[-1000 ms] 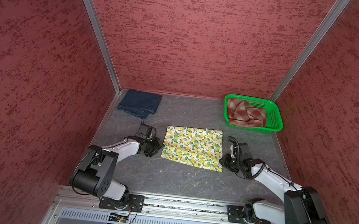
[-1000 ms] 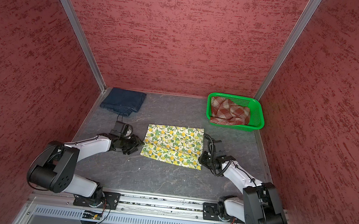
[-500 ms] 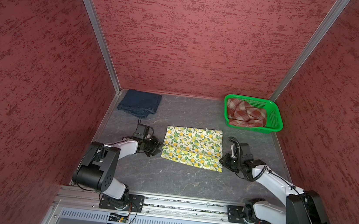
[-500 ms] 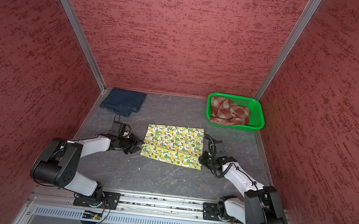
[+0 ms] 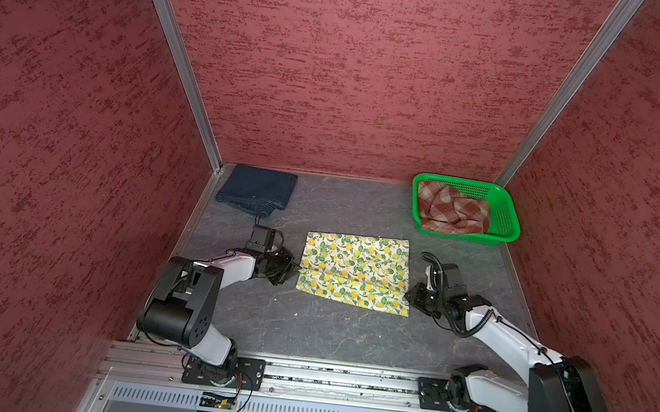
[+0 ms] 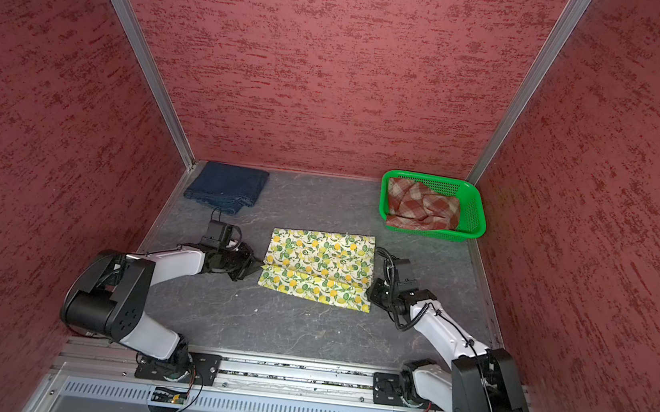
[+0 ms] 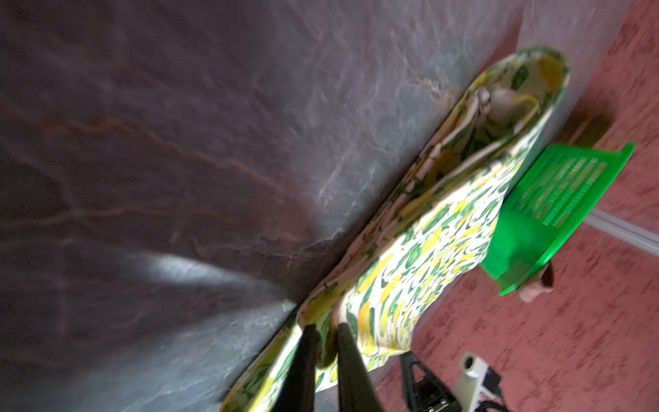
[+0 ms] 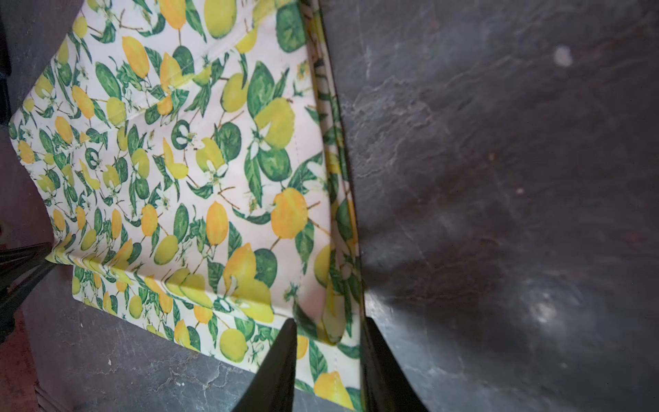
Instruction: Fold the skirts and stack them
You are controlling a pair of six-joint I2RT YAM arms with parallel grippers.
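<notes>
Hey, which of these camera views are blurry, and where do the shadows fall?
Both top views: sharp and evenly lit. Left wrist view: motion-smeared, the lemon skirt and green basket look streaky. Right wrist view: the print is crisp, with a dark shadow on the table beside the skirt's edge.

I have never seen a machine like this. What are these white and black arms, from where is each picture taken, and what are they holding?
These are two robot arms fixed to a rail at the front of a grey table. Both top views look down from above; each other picture comes from a camera on one arm's wrist. Each arm ends in a two-fingered hand. The left hand pinches one side edge of the flat lemon-print skirt; the right hand is open at the opposite edge. A folded denim skirt lies in the back left corner. A plaid skirt sits crumpled in the green basket.
</notes>
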